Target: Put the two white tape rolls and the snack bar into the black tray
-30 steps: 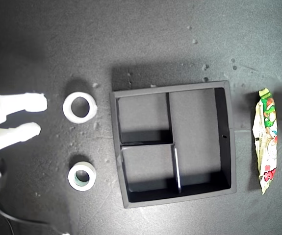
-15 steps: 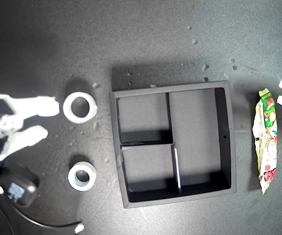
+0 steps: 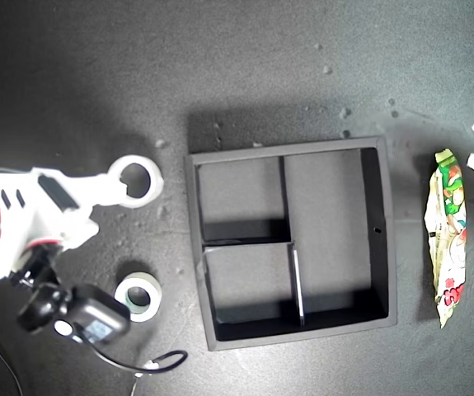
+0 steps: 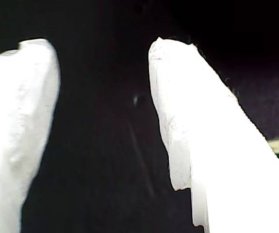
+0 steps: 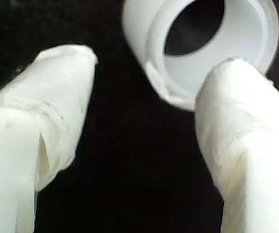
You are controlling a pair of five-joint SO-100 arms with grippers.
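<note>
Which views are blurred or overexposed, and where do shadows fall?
Exterior view: sharp; shadows lie inside the black tray, the arm is washed out. First wrist view: pincer fingers blown white, soft. Second wrist view: the all-white tape roll and fingers glare, out of focus.

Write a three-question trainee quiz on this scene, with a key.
1. Fill in: the snack bar lies outside the black tray, toward the exterior view's ____.
2. My second end effector is closest to: A the snack bar, B the all-white tape roll, C the green-rimmed tape roll.
3. True or false: my first end effector is open and holds nothing.

Key: 1 right; 2 B; 3 true.
</note>
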